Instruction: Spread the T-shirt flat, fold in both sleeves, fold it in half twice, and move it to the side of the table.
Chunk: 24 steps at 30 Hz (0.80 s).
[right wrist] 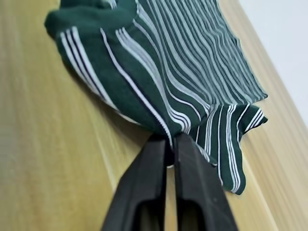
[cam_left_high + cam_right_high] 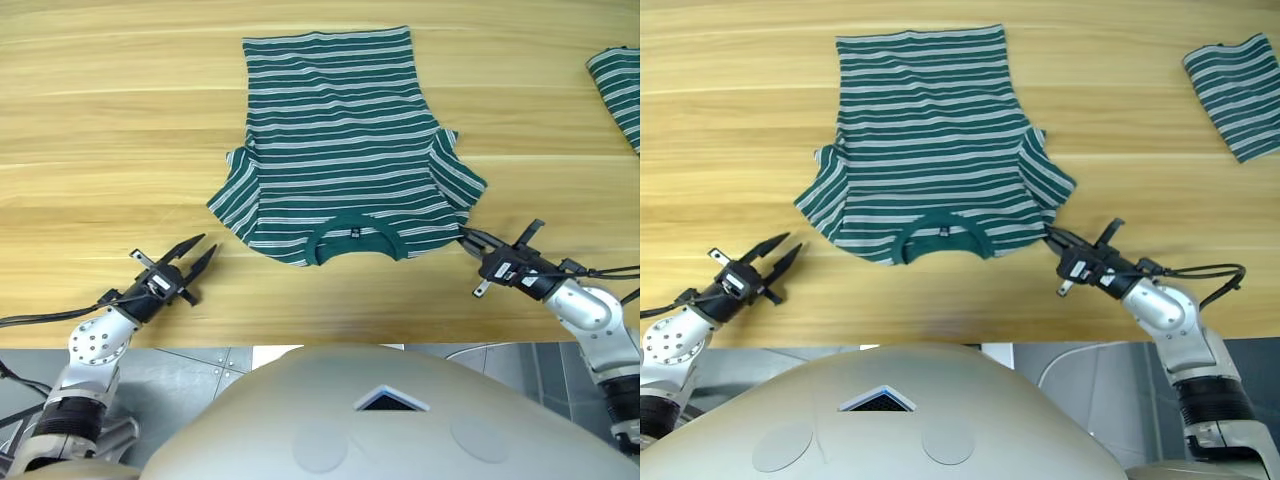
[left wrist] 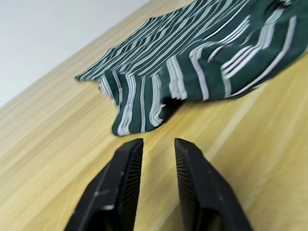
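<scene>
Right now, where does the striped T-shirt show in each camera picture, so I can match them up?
Left eye view: T-shirt at top centre, collar toward the robot.
Right eye view: T-shirt in the upper half, left of centre.
Left wrist view: T-shirt beyond the open left pincer, apart from it.
Right wrist view: T-shirt with its edge pinched in the shut right pincer.
Shared landmark: the wooden table beneath it.

Far right now: a second green-and-white striped cloth lies on the wooden table. It looks folded into a tidy rectangle, though its outer end runs off the picture. Below the table's near edge are grey floor tiles, and beyond its far edge a pale wall.
</scene>
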Tool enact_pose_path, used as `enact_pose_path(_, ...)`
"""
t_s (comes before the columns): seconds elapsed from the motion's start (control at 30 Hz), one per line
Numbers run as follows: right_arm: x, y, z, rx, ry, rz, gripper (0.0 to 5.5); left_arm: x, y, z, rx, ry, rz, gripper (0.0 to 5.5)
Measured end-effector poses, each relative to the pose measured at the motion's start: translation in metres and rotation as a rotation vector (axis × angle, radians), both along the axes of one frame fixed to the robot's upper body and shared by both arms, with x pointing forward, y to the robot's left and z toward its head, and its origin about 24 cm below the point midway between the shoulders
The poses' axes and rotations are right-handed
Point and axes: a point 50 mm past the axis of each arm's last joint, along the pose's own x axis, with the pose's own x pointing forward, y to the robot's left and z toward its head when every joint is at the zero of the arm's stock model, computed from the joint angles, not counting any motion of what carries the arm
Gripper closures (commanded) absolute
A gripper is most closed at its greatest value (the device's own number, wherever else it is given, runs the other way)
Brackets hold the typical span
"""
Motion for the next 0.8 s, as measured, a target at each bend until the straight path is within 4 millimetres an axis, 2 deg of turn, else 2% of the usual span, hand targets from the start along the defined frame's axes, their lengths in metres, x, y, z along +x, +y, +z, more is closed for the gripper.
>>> enact_pose_path(0.13,-0.006,0.004,0.005,0.023,-0.006,0.000,4.13,0.001,0.007,-0.002,-0.006,-0.005,0.079,3.22)
enact_pose_path(0.23,-0.007,-0.010,0.003,-0.098,-0.013,-0.062,4.13,0.011,0.018,0.017,-0.126,-0.120,0.190,2.78)
enact_pose_path(0.3,-0.007,-0.024,0.000,-0.182,-0.009,-0.115,4.13,0.023,0.012,0.034,-0.208,-0.220,0.173,2.53)
enact_pose_path(0.4,-0.008,-0.028,0.006,-0.201,-0.034,-0.127,4.13,0.034,0.000,0.048,-0.242,-0.294,0.130,2.37)
enact_pose_path(0.47,-0.002,-0.020,0.028,-0.108,-0.130,-0.111,4.13,0.049,-0.015,0.059,-0.207,-0.372,0.089,2.37)
enact_pose_path(0.53,0.002,-0.014,0.039,-0.042,-0.181,-0.089,4.13,0.065,-0.027,0.065,-0.122,-0.429,0.058,2.37)
enact_pose_path(0.67,0.014,-0.004,0.041,0.018,-0.221,-0.070,4.13,0.091,-0.059,0.053,0.103,-0.452,-0.066,2.37)
enact_pose_path(0.8,0.046,0.012,0.040,0.046,-0.322,-0.075,4.13,0.096,-0.094,0.009,0.371,-0.354,-0.321,2.37)
